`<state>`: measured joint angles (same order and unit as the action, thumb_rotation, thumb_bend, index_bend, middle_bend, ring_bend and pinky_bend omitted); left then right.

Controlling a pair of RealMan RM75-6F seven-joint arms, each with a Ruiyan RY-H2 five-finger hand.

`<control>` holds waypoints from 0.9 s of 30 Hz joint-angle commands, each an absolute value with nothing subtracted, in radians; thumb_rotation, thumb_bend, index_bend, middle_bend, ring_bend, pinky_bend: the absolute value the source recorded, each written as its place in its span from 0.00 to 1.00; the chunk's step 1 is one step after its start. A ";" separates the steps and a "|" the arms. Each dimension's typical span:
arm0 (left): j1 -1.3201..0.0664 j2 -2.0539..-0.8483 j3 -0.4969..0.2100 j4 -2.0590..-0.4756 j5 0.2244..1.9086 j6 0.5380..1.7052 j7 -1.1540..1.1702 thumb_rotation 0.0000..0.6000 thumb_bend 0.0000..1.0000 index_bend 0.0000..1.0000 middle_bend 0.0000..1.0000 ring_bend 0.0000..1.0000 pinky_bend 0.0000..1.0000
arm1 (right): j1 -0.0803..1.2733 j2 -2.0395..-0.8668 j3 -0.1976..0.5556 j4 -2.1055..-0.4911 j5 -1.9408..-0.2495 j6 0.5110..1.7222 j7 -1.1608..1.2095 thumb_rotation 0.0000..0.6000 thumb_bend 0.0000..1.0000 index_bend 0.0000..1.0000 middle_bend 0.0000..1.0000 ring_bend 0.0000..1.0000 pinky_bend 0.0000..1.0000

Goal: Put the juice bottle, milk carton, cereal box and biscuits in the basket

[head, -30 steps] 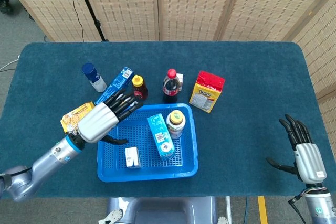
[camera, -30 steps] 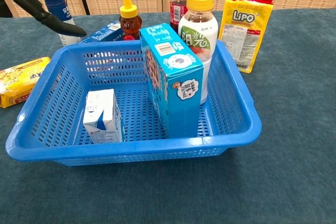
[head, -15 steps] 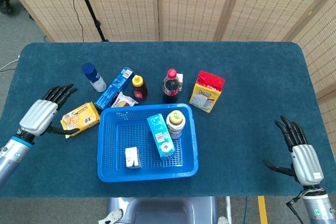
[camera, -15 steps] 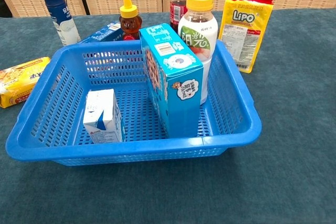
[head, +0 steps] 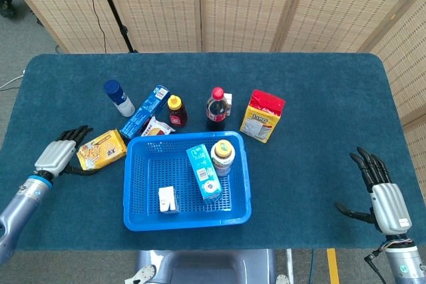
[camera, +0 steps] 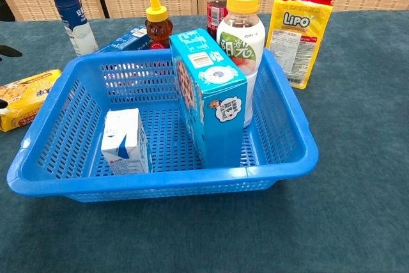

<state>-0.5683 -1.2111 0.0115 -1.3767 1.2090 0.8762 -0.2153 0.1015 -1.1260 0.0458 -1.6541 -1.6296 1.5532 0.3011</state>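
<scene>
a: blue perforated plastic basket [head: 136, 214] sitting low-centre on the dark teal cloth table [head: 313, 98]. inside: small white-and-blue milk carton [head: 168, 199] upright at 7 o'clock, tall light-blue cereal box [head: 204, 173] standing mid-basket, yellow-capped white juice bottle [head: 222, 157] just beside it at 1 o'clock.

b: confirmed from the chest view — carton [camera: 124, 141] near the front wall, box [camera: 208, 94] and bottle [camera: 239, 49] touching or nearly so. biscuits?

a: yellow flat packet of biscuits [head: 101, 149] outside the basket, lying at its 9 o'clock. left hand [head: 58, 157] right against the packet's outer end, fingers apart around it, touching or just short — cannot tell which. nothing lifted.

b: right hand [head: 386, 194] well apart at 4 o'clock off the basket, fingers spread, thumb out, holding nothing.

a: behind the basket, 10 to 1 o'clock: blue-capped white bottle [head: 118, 98], long blue carton [head: 145, 111] lying flat, yellow-capped amber squeeze bottle [head: 176, 111], red-capped dark soda bottle [head: 215, 108], yellow-and-red snack bag [head: 262, 116].

b: small red-and-white packet [head: 156, 127] tucked against the basket's back rim at 11 o'clock.
</scene>
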 commanded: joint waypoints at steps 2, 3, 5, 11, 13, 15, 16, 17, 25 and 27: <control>-0.598 -1.298 -0.022 -1.292 1.138 0.799 -0.165 0.58 0.05 0.00 0.00 0.00 0.00 | 0.102 -1.126 0.047 -1.653 -1.627 1.552 0.304 1.00 0.00 0.00 0.00 0.00 0.00; -0.604 -1.317 -0.028 -1.271 1.128 0.786 -0.154 0.58 0.05 0.00 0.00 0.00 0.00 | 0.102 -1.126 0.048 -1.652 -1.625 1.552 0.305 1.00 0.00 0.00 0.00 0.00 0.00; -0.613 -1.349 -0.040 -1.236 1.103 0.768 -0.133 0.57 0.08 0.00 0.00 0.00 0.00 | 0.101 -1.125 0.051 -1.651 -1.620 1.554 0.306 1.00 0.00 0.00 0.00 0.00 0.00; -0.629 -1.404 -0.061 -1.180 1.045 0.737 -0.068 0.73 0.39 0.01 0.01 0.04 0.23 | 0.098 -1.121 0.063 -1.646 -1.600 1.561 0.316 1.00 0.00 0.00 0.00 0.00 0.00; -0.619 -1.422 -0.074 -1.171 1.056 0.776 -0.071 0.85 0.48 0.10 0.12 0.19 0.37 | 0.097 -1.120 0.066 -1.645 -1.596 1.562 0.320 1.00 0.00 0.00 0.00 0.00 0.00; -0.608 -1.426 -0.079 -1.169 1.083 0.807 -0.084 0.97 0.55 0.27 0.32 0.36 0.47 | 0.097 -1.120 0.067 -1.645 -1.596 1.563 0.322 1.00 0.00 0.00 0.00 0.00 0.00; -0.603 -1.426 -0.081 -1.169 1.096 0.820 -0.092 0.99 0.57 0.32 0.36 0.39 0.49 | 0.097 -1.120 0.067 -1.645 -1.597 1.563 0.321 1.00 0.00 0.00 0.00 0.00 0.00; -0.597 -1.424 -0.083 -1.170 1.110 0.836 -0.101 1.00 0.59 0.41 0.40 0.42 0.51 | 0.097 -1.120 0.066 -1.646 -1.599 1.563 0.321 1.00 0.00 0.00 0.00 0.00 0.00; -0.537 -1.331 -0.103 -1.263 1.270 1.013 -0.257 1.00 0.59 0.52 0.43 0.44 0.52 | 0.097 -1.121 0.060 -1.651 -1.611 1.563 0.317 1.00 0.00 0.00 0.00 0.00 0.00; -0.520 -1.269 -0.111 -1.324 1.349 1.095 -0.327 1.00 0.59 0.52 0.43 0.44 0.52 | 0.097 -1.121 0.060 -1.653 -1.613 1.564 0.317 1.00 0.00 0.00 0.00 0.00 0.00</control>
